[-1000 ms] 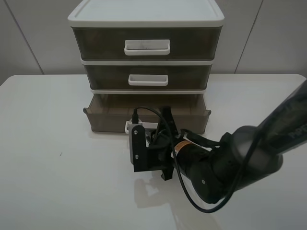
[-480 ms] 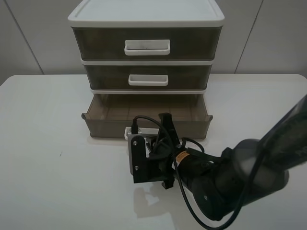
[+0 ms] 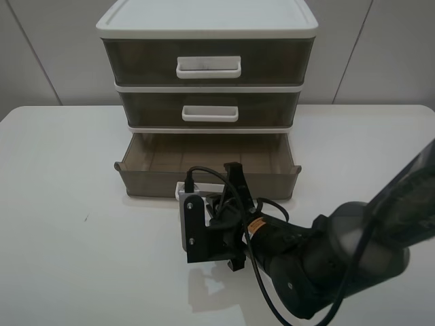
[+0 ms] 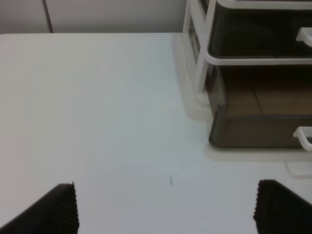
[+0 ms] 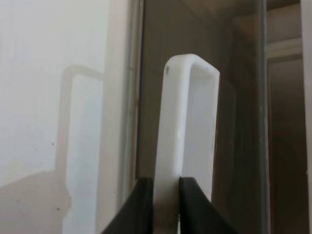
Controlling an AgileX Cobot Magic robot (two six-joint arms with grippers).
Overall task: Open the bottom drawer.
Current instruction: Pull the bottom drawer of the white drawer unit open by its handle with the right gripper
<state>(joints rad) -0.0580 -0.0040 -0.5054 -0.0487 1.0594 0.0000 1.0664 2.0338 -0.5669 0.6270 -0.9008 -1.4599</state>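
Jaws of the right gripper (image 5: pixel 166 192) stay pinched on the white handle (image 5: pixel 187 122) of the bottom drawer (image 3: pixel 153 180), pulled farther out of the cabinet (image 3: pixel 207 27) than before, the right arm (image 3: pixel 340 244) stretched low over the table (image 3: pixel 68 204).

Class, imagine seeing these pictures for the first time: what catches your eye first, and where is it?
The bulky black right arm fills the near right of the high view, its hand pinching the white handle of the bottom drawer. That drawer stands pulled out beneath two shut ones in the three-tier drawer unit at the back of the table.
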